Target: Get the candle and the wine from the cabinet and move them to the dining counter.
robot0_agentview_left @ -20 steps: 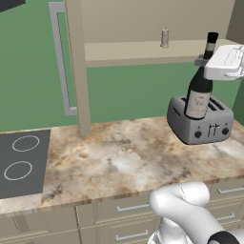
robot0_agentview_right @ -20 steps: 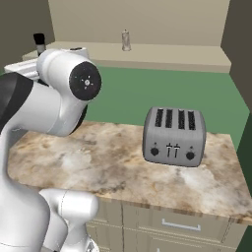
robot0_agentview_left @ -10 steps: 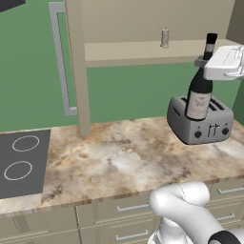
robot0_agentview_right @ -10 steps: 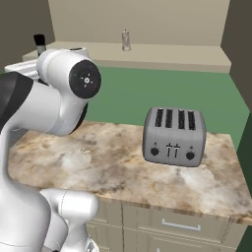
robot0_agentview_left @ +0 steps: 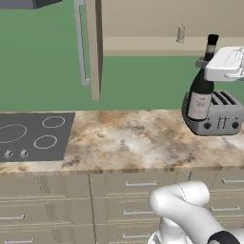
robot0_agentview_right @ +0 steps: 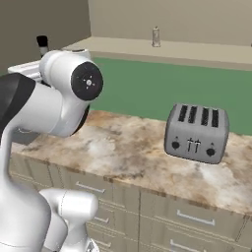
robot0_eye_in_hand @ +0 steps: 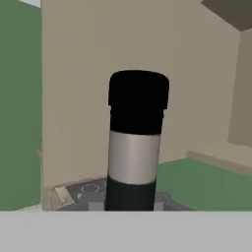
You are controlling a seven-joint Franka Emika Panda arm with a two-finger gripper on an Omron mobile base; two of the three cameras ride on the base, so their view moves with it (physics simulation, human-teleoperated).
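The wine (robot0_agentview_left: 199, 90) hangs upright in the air in front of the toaster (robot0_agentview_left: 218, 116), above the marbled worktop (robot0_agentview_left: 138, 143). The gripper (robot0_agentview_left: 209, 64) is clamped on its slim neck just under the black cap (robot0_eye_in_hand: 138, 96). The candle (robot0_agentview_left: 180, 34) stands on the open shelf of the cabinet (robot0_agentview_left: 143, 24), up and to the left of the bottle. A cooktop (robot0_agentview_left: 33, 136) lies at the worktop's left end.

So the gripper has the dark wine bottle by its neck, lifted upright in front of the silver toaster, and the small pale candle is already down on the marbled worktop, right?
Not quite. The small pale candle is on the beige cabinet shelf, not down on the marbled worktop, as the left base view shows. The gripper does hold the dark wine bottle upright by its neck before the silver toaster.
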